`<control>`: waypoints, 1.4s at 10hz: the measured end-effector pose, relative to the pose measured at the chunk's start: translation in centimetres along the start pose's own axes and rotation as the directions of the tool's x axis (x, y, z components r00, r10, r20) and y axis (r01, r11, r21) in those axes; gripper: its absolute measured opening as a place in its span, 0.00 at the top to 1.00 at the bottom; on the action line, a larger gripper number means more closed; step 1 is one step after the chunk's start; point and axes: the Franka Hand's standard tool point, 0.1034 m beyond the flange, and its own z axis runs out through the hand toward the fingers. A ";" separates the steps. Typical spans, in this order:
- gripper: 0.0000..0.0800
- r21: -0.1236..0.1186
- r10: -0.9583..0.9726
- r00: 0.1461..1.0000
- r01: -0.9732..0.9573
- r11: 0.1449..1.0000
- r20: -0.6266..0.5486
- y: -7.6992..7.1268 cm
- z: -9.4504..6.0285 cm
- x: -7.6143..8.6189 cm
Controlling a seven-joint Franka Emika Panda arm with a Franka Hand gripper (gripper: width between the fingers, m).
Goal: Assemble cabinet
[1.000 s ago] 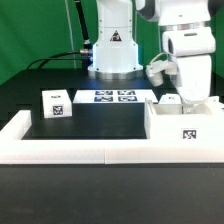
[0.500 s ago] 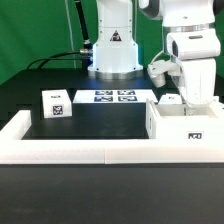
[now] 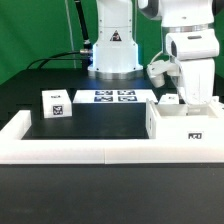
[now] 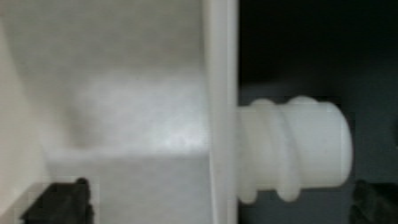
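Note:
The cabinet's open white box [image 3: 186,124] stands at the exterior view's right, against the white border rail, with a tag on its front. My gripper [image 3: 195,98] hangs over the box's far edge. In the wrist view my gripper [image 4: 219,205] is open. Its dark fingertips [image 4: 64,200] stand wide apart on either side of a white upright panel [image 4: 125,100] and a ribbed round white knob [image 4: 294,145] that sticks out from the panel. A small tagged white part [image 3: 170,98] shows just behind the box. A small tagged white cube [image 3: 56,103] sits at the left.
The marker board [image 3: 113,96] lies flat in front of the robot base [image 3: 112,50]. A long low white border rail [image 3: 80,150] runs along the front and up the left side. The table top is black, and a green curtain hangs behind.
The hand has shifted slightly to the exterior view's right and stands straighter than one second ago. The white box has also shifted slightly to the right. The other parts on the table have not moved.

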 end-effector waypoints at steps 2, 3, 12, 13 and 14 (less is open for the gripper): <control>0.00 -0.009 -0.009 1.000 0.009 1.000 0.006 -0.9 -1.5 0.1; 0.00 -0.020 -0.014 1.000 0.014 1.000 0.010 -1.3 -2.6 0.1; 0.00 -0.053 -0.005 1.000 0.005 0.999 -0.004 -6.8 -4.6 2.9; 0.00 -0.051 -0.088 0.996 0.088 0.995 -0.004 -6.8 -4.0 2.6; 0.00 -0.050 -0.139 0.990 0.139 0.989 -0.002 -6.9 -3.8 3.3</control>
